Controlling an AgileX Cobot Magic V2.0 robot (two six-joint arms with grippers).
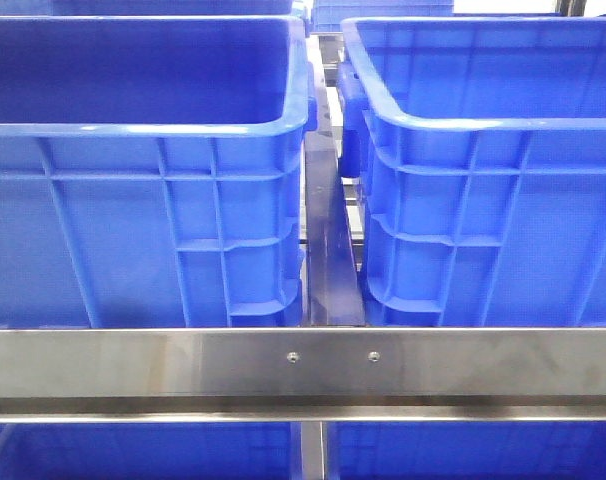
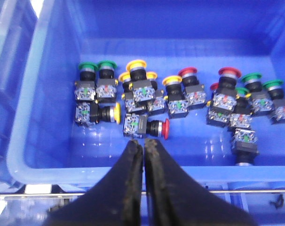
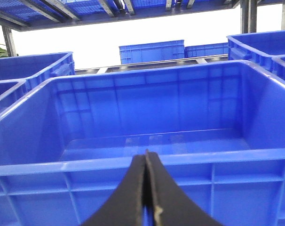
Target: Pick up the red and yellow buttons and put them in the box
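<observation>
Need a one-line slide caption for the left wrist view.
Shut left gripper above blue crate of red, yellow and green push buttons.

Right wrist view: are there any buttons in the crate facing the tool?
No: the crate in front of the right tool shows only a bare blue floor, with no buttons in it.

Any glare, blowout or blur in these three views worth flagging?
Right wrist view: background above the far crates is blown out white; the near crate is evenly lit. Left wrist view: button switches slightly soft, with small highlights on the crate floor. Front view: steel rail shows soft reflections and crate walls look mildly blurred.
</observation>
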